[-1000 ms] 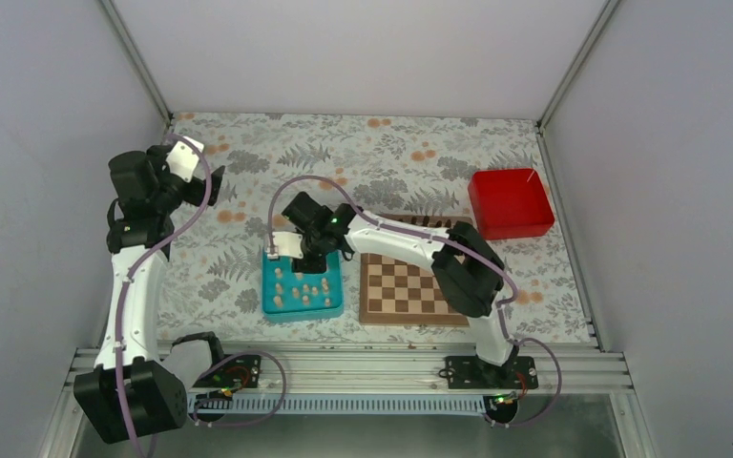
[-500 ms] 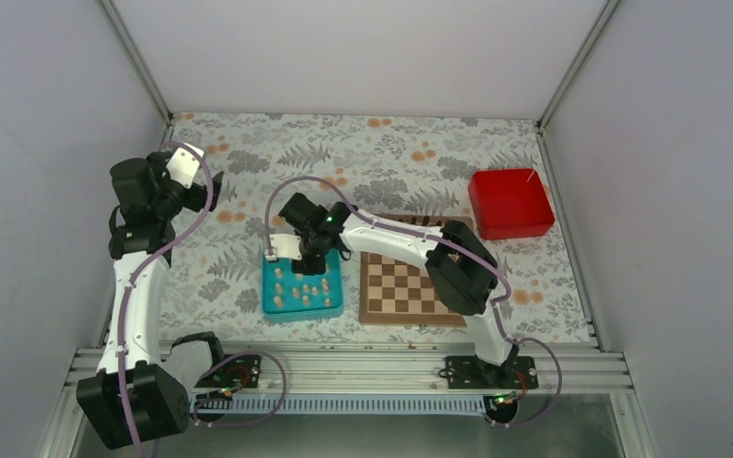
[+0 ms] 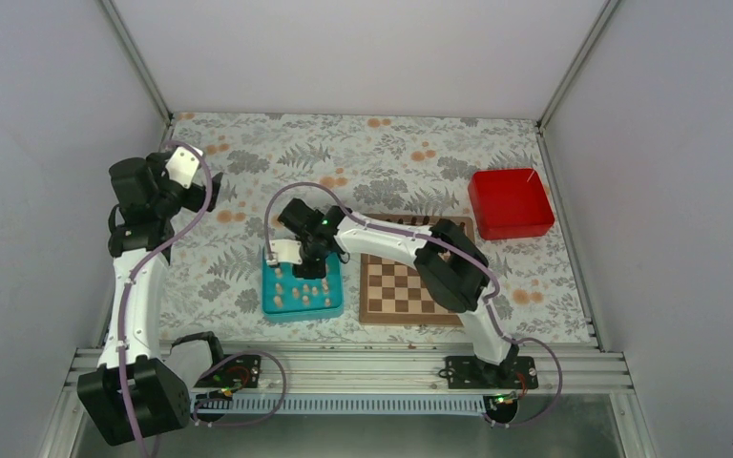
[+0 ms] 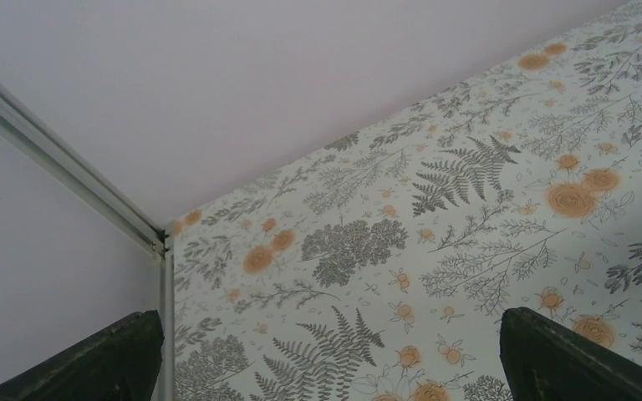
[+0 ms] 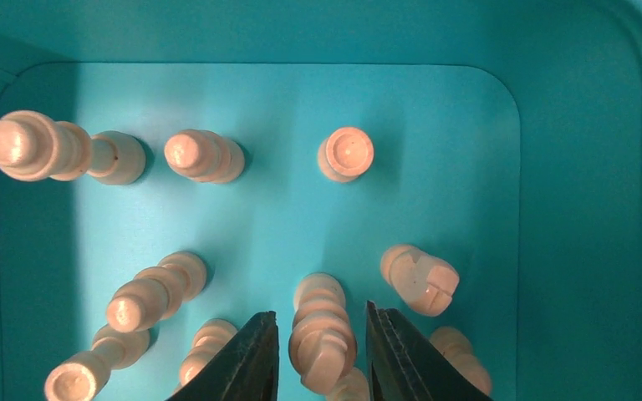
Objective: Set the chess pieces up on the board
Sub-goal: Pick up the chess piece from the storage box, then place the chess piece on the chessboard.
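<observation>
Several pale chess pieces [image 3: 303, 289] stand in a teal tray [image 3: 275, 307] left of the board [image 3: 401, 286]. My right gripper [image 3: 307, 260] reaches down into the tray. In the right wrist view its jaws [image 5: 319, 313] straddle one pale piece [image 5: 322, 334], with a thin gap on each side, so it is open around it. Other pale pieces stand close by, such as a slotted one [image 5: 422, 280] to the right and one [image 5: 347, 153] farther off. My left gripper [image 3: 208, 194] hovers far left over the floral cloth, open and empty [image 4: 330, 313].
Dark brown chessmen [image 3: 420, 220] line the board's far edge. A red box [image 3: 510, 202] sits at the back right. The tray wall [image 5: 585, 209] rises right of the right fingers. Pale pieces crowd both sides of the right jaws.
The right gripper has moved a little toward the near side of the tray and its jaws have narrowed around a pale piece. The left arm has barely shifted.
</observation>
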You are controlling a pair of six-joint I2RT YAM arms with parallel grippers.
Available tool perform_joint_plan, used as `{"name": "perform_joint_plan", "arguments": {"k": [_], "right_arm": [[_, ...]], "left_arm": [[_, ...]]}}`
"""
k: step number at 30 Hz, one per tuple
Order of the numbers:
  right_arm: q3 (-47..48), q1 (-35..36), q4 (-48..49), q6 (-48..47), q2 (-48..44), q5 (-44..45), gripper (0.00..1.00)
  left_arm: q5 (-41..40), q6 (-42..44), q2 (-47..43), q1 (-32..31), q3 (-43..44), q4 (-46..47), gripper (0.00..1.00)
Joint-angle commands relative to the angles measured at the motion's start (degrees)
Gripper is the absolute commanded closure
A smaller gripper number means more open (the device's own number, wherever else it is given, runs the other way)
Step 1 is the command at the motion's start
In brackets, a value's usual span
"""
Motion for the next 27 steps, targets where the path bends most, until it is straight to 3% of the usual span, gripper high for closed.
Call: {"name": "perform_joint_plan", "arguments": {"k": [1,6,13,18,27], "right_arm": [[2.3,0.5,0.5,0.2,1.4,0.1,0.72],[2.9,0.4,0.1,0.4,0.2,0.0,0.95],[0.3,-0.7,-3.3,0.3,-6.9,0.2,0.96],[-3.9,-6.6,-9.1,0.7,-16.7,-2.5,0.96],[-27.4,-19.9,-10.4,-0.9,-40.7,0.8,0.96]], "left_arm": [[1.7,0.7,0.0,0.8,-0.3,1.5,0.0],[2.0,0.9,0.0,1.2,-0.3,1.5,0.0],[2.6,0.8,0.4,1.5,-0.3,1.5,0.0],[3.5,0.1,0.6,1.6,0.2,1.3,0.0],[5.8,-1.3,2.5,1.5,1.3,2.2,0.0]]}}
